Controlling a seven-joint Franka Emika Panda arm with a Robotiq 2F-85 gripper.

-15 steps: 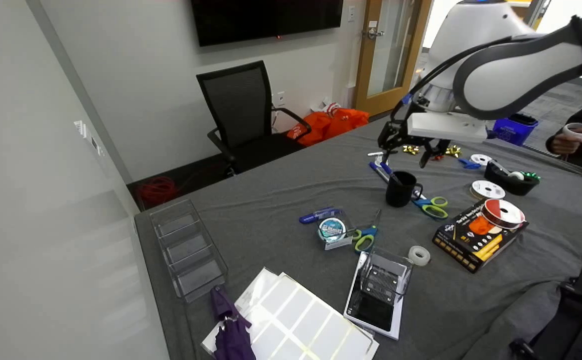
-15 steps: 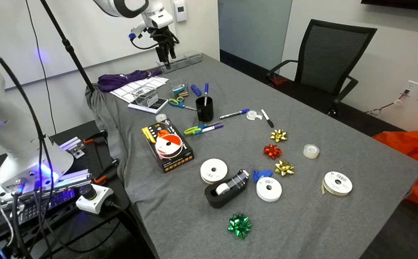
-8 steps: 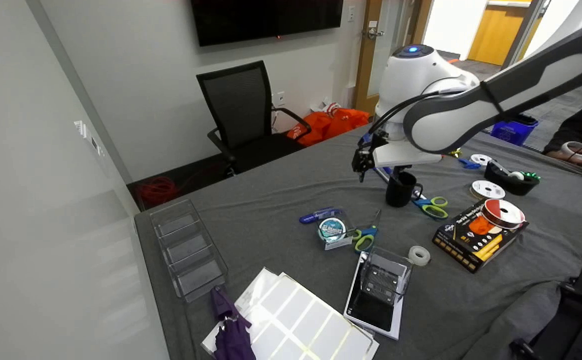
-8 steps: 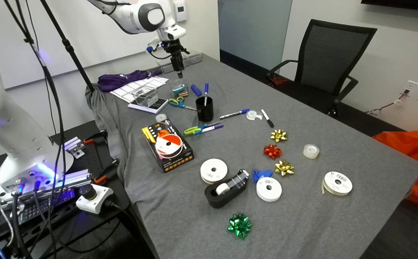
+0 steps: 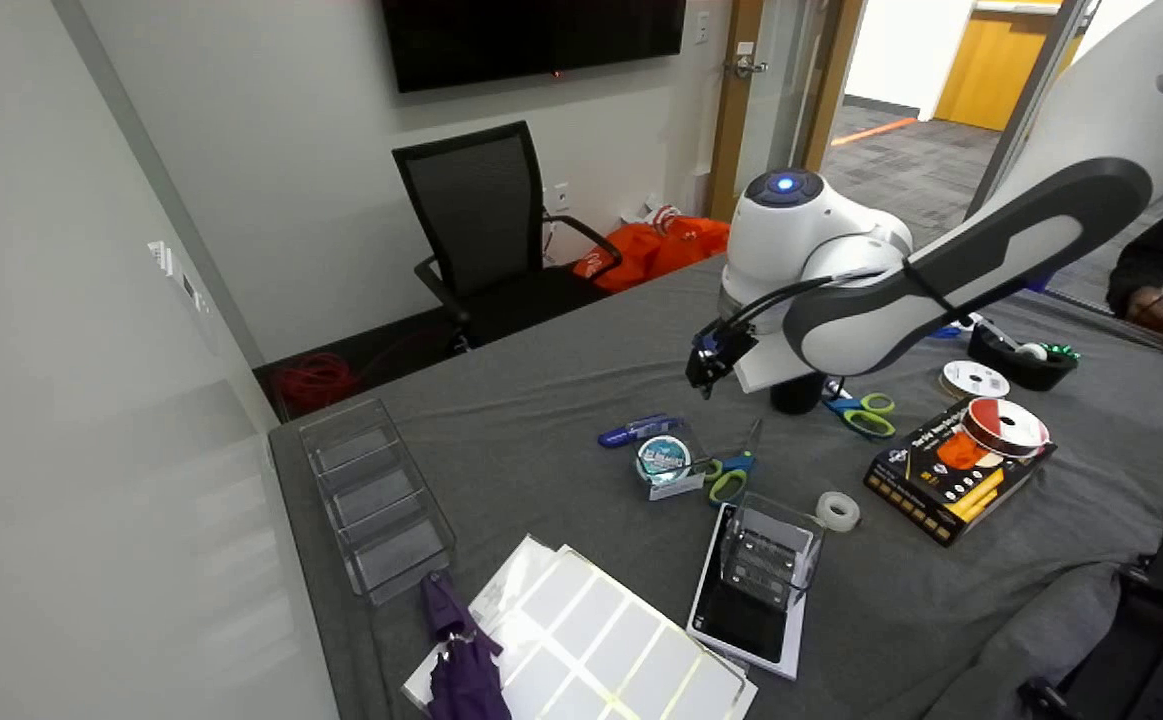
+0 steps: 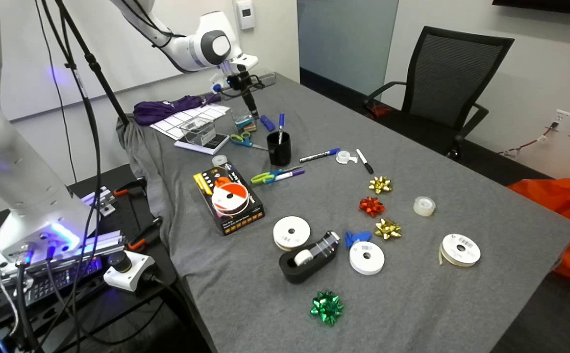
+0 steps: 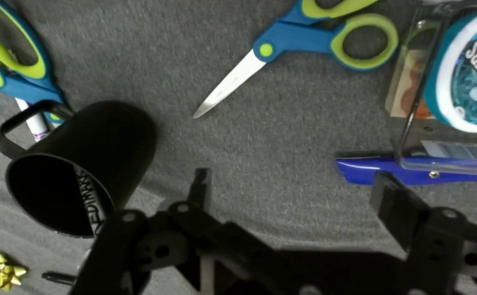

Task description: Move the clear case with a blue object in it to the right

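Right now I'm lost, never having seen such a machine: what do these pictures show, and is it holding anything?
The machine is a jointed white-and-grey robot arm ending in a black two-fingered pincer. Two pictures come from cameras outside the robot, overlooking a grey cloth-covered table. The close-up is from a camera on its wrist, so the pincer shows along the bottom.

On the table are a clear plastic case with a round teal-and-white tub in it, a black mug with a blue-ended marker standing inside, blue-and-green scissors and several round white spools.

The pincer is spread open and holds nothing. Its job is to move that case to the right, but it has not grasped it yet.
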